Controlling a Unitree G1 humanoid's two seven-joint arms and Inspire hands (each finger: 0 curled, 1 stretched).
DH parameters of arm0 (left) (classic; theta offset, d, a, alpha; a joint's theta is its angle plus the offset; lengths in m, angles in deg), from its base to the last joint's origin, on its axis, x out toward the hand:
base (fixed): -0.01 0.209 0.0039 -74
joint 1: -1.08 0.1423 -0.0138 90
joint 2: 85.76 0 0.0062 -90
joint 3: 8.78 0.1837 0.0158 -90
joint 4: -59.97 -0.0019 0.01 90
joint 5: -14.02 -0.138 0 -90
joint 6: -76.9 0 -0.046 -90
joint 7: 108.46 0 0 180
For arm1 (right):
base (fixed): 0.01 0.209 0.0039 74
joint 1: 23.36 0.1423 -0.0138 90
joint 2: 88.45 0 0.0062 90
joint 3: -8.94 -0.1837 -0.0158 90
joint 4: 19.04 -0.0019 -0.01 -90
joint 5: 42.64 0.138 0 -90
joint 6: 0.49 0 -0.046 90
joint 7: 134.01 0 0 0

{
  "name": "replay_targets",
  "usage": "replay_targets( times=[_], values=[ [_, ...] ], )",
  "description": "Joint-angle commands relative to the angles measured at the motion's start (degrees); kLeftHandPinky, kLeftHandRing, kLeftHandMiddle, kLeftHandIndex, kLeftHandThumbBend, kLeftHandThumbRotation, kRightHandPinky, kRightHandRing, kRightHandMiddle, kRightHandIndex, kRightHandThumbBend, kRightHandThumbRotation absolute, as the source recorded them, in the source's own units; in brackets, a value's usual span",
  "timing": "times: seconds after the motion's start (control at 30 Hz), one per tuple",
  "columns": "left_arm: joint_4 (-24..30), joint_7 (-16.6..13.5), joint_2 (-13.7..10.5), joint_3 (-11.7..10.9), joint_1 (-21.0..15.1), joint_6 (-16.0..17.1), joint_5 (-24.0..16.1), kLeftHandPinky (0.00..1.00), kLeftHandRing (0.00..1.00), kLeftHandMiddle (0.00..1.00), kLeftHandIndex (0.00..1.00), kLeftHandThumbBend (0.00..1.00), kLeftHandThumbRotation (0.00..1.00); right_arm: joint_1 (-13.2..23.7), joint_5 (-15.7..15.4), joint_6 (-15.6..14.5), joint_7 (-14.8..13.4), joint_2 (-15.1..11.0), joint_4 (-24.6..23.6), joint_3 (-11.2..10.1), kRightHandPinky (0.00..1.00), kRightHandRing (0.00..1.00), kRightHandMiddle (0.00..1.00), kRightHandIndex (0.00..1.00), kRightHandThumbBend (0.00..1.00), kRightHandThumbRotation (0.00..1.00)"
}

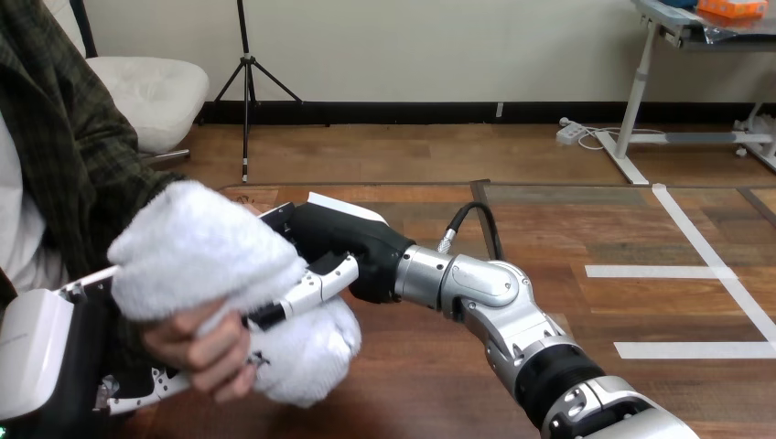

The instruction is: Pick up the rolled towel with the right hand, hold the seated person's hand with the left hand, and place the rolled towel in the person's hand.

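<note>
Rolled towel [197, 251]: white terry, seen draped across the person's hand [206, 352], with one fat lump above it and a second lump just beside it, on the side toward the right arm. The person's fingers are curled against the underside of the cloth.

Right hand [343, 242]: reached in from the far side of the person's hand, its fingers [316, 283] bent into the fold between the two lumps. The towel is judged to be held by it and not yet let go.

Left hand [87, 347]: set at the wrist side of the person's hand, with one finger laid over the wrist and others seen under the hand. A clasp from both sides is judged, though the contact is partly hidden by the towel.

Handling, as judged: light, soft, easily squashed, not fragile and not slippery, since the pile should bite on fingers. Little stiffness is shown. The roll sags over whatever carries it and could unroll if taken by an end. The best hold is judged to be round the middle, across the roll, where it is gripped now.

Writing: no label, tag or print can be made out on the towel or on either hand
</note>
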Motion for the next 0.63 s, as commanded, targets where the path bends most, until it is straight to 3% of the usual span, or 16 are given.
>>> replay_targets(
  times=[0.0, 0.2, 0.37, 0.6],
  values=[
    [3.97, 1.76, 1.51, 1.92, -3.36, 1.3, 0.52, 0.43, 0.45, 0.49, 0.5, 1.0, 0.0, 0.96, -1.22, 2.08, -2.98, 0.58, -1.09, 0.4, 0.61, 0.69, 0.71, 0.69, 1.0, 0.56],
    [2.87, 3.05, 0.89, 1.77, -3.7, 0.2, 0.28, 0.47, 0.5, 0.54, 0.57, 1.0, 0.0, 0.21, -1.38, 3.37, -3.8, -0.5, -2.18, -0.33, 0.74, 0.82, 0.8, 0.8, 1.0, 0.61],
    [1.55, 4.36, 0.22, 1.63, -3.85, -0.93, 0.27, 0.53, 0.58, 0.62, 0.66, 1.0, 0.06, -0.25, -0.78, 3.38, -3.7, -1.11, -2.98, -0.87, 0.88, 0.91, 0.87, 0.89, 1.0, 0.66],
    [-0.49, 5.83, -0.77, 1.68, -4.36, -1.85, 0.07, 0.6, 0.67, 0.72, 0.75, 1.0, 0.17, -1.57, 1.0, 4.99, -3.67, -2.03, -4.66, -2.31, 0.94, 0.96, 0.91, 0.92, 1.0, 0.67]
  ],
)
